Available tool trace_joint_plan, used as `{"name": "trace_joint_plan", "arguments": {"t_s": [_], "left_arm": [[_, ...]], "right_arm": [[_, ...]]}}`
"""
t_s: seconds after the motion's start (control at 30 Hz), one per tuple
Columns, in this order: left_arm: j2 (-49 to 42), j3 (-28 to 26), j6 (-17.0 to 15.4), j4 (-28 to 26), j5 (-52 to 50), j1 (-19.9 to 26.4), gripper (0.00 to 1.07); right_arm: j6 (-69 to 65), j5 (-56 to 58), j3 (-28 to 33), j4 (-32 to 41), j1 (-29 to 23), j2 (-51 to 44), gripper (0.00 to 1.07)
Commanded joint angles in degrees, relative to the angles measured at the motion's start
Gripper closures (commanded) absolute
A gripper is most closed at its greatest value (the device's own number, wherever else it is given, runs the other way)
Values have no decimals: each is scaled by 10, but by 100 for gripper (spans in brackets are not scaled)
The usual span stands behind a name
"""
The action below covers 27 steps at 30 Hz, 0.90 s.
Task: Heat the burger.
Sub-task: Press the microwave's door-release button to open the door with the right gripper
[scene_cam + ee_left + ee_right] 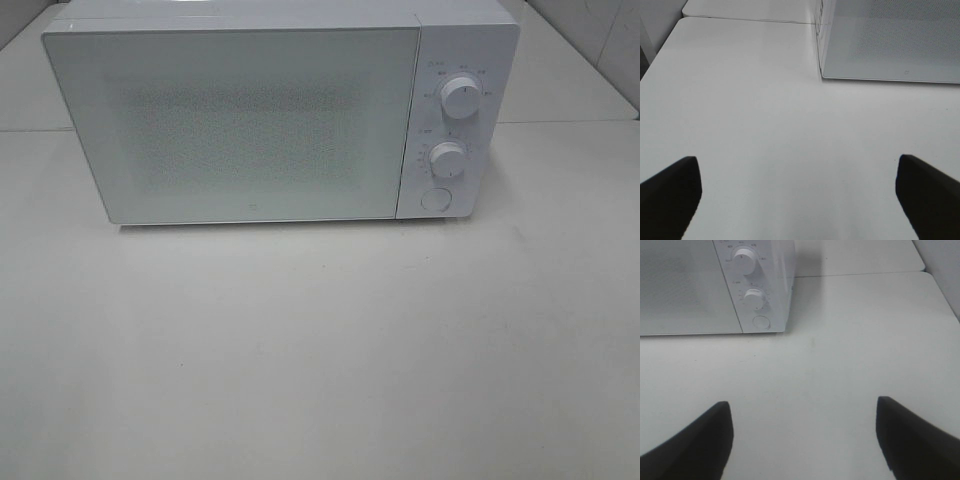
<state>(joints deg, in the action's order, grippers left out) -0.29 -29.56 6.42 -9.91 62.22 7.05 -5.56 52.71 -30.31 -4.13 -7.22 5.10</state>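
Left arm at rest, right arm moving, before the appliance. The left hand (796,160) is spread wide, its two dark fingers (670,195) far apart with only bare tabletop (320,350) between them; it pinches nothing. The right hand (803,402) is likewise spread, a little less widely, and empty. Each hovers over the near part of the tabletop and points toward the far edge. The left one faces the hinge-side corner of the door (235,125) and the right one faces the control panel. This posture is best read as a neutral one: fingers parted so that either hand can take a handle, a knob or food without first opening, and both held well back from the microwave (440,45) so that the door has room to swing.

The microwave stands toward the far edge of the tabletop, roughly midway between its side edges. The door is shut flush. To the right of the door sit the upper knob (461,97), the lower knob (449,160) and a round button (435,199) beneath them, placed where the right hand could reach them most directly.

The burger appears in none of the three views. It does not lie on the visible tabletop. The door's pale, finely dotted panel shows nothing behind it, so whether the burger is inside cannot be told, and nothing can be said of its look.
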Motion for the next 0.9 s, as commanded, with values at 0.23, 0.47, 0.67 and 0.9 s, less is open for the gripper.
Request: {"name": "trace_joint_plan", "arguments": {"t_s": [0.23,0.47,0.67,0.9], "left_arm": [[-10,-1,-2,-3,-7,1,9],[-10,-1,-2,-3,-7,1,9],[-10,-1,-2,-3,-7,1,9],[-10,-1,-2,-3,-7,1,9]], "right_arm": [[-3,23,22,-2,32,-68,31],[-3,23,22,-2,32,-68,31],[-3,23,22,-3,32,-68,31],[-3,23,22,-3,32,-68,31]]}}
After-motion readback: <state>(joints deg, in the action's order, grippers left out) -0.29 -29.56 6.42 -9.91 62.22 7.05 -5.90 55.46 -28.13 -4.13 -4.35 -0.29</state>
